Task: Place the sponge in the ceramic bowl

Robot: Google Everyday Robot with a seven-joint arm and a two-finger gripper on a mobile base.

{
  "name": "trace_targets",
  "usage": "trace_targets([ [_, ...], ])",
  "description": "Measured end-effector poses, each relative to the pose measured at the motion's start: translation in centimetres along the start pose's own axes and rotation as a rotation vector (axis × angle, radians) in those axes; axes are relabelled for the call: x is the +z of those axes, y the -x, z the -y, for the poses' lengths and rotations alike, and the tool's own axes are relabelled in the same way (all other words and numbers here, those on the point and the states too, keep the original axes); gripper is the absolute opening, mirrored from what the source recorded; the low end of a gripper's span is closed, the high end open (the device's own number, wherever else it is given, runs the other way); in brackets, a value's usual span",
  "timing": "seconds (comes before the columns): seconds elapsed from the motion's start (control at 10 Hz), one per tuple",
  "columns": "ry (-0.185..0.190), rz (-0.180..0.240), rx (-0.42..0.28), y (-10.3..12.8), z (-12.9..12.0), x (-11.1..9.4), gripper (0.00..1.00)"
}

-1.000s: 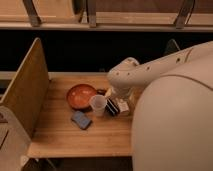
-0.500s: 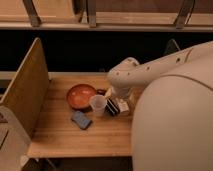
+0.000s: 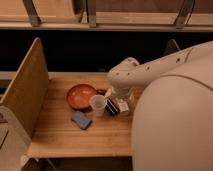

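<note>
Beside cup, claw state unclear; sponge on table near ceramic bowl

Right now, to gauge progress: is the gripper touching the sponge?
Apart. Camera view: the gripper hangs right of the cup; the sponge lies left of it on the table.

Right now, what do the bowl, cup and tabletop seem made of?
Bowl: glossy orange-brown, likely glazed ceramic. Cup: translucent white, probably plastic. Tabletop: pale planks with grain, apparently wood. The claw hangs just beside the cup.
</note>
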Motion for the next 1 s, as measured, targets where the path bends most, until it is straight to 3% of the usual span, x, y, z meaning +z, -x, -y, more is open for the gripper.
trace_targets([
  [0.7, 0.002, 0.004, -0.012, 0.0, -0.2, -0.1, 0.80],
  [1.0, 0.025, 0.019, -0.203, -1.3, -4.4, -0.9, 0.80],
])
